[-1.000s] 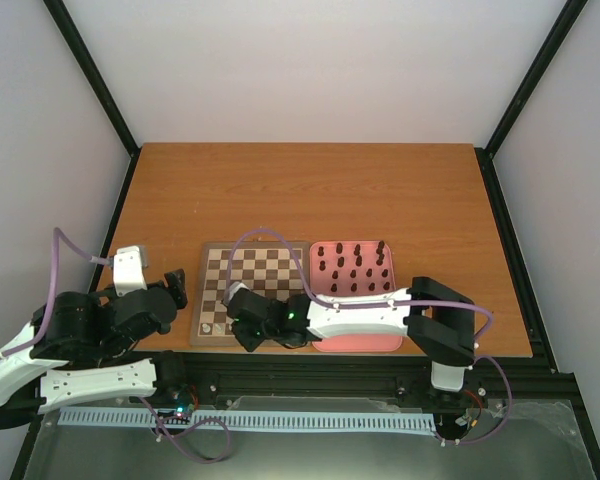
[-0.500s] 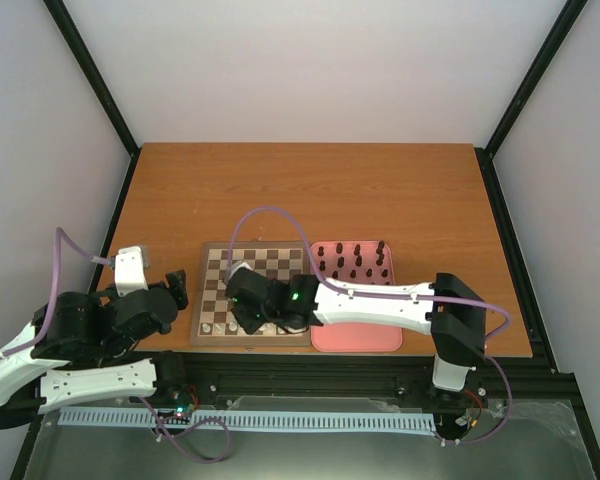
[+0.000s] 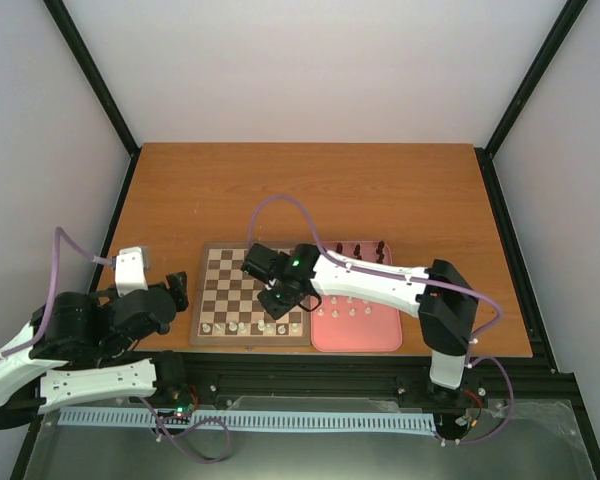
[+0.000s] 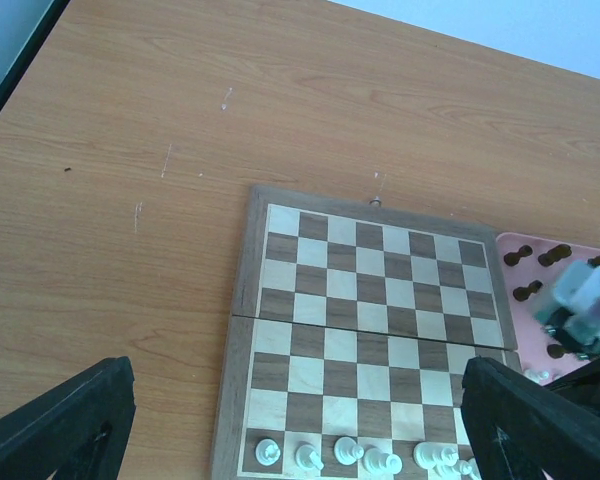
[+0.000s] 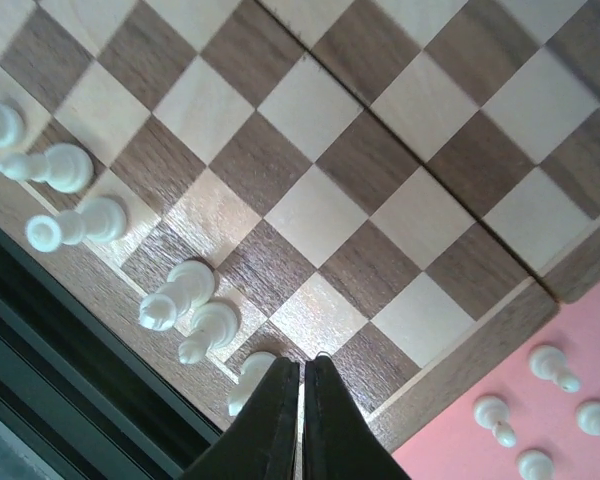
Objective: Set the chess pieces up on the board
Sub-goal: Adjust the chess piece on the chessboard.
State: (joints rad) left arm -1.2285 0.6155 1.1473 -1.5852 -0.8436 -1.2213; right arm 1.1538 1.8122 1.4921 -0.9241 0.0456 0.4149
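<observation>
The wooden chessboard (image 3: 242, 275) lies at the table's near edge. Several cream-white pieces (image 3: 242, 326) stand along its near row; they also show in the left wrist view (image 4: 370, 460) and in the right wrist view (image 5: 180, 295). My right gripper (image 3: 281, 305) hangs over the board's near right part, shut and empty (image 5: 302, 368), with one white piece (image 5: 248, 376) just left of its fingers. Dark pieces (image 3: 358, 250) and more white pieces (image 3: 348, 310) stand on the pink tray. My left gripper (image 3: 176, 290) is open and empty left of the board (image 4: 370, 290).
The pink tray (image 3: 360, 338) lies against the board's right side, and it also shows in the right wrist view (image 5: 580, 320). A black rail runs along the table's near edge (image 3: 310, 372). Bare wooden table (image 3: 310, 190) lies behind the board.
My right gripper has risen and moved back and to the right from the board's near left edge, uncovering the near row of white pieces. My left arm has not moved.
</observation>
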